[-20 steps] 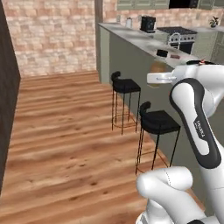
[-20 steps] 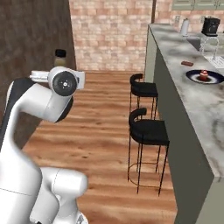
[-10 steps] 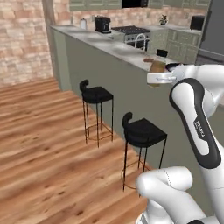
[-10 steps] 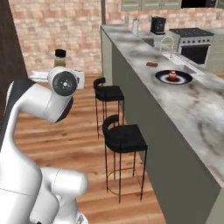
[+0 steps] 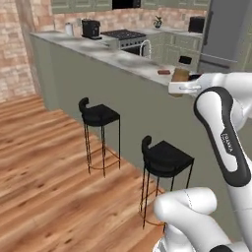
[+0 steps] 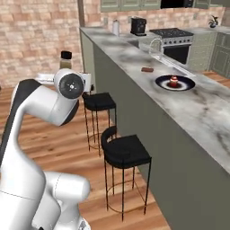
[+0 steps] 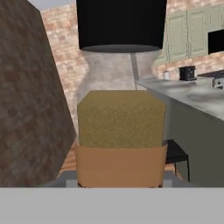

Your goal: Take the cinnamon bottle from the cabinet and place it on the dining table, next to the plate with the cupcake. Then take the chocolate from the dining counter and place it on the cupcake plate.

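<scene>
My gripper (image 5: pixel 180 87) is shut on the cinnamon bottle (image 5: pixel 180 75), held upright in the air beside the counter's near side. The bottle (image 7: pixel 121 131) rises close in front of the hand camera, black cap up, brown powder above a pale label. It also stands above my arm in the right base view (image 6: pixel 65 60). On the marble dining table (image 6: pixel 134 58) lies the dark plate (image 6: pixel 185 84) with the cupcake (image 6: pixel 173 81). The chocolate (image 6: pixel 147 69) lies a little beyond it (image 5: pixel 164 72). Which wall unit is the task's cabinet I cannot tell.
Two black bar stools (image 5: pixel 101 114) (image 5: pixel 166 156) stand along the counter's near side on the wood floor. A faucet (image 6: pixel 156 43), a stove (image 6: pixel 173 33) and a coffee machine (image 6: pixel 138 26) are at the far end. A brick wall (image 6: pixel 40 36) is on the left.
Both base views have swung with the base: the counter, stools and plate now lie nearer and more square ahead. The bottle stays in the shut gripper.
</scene>
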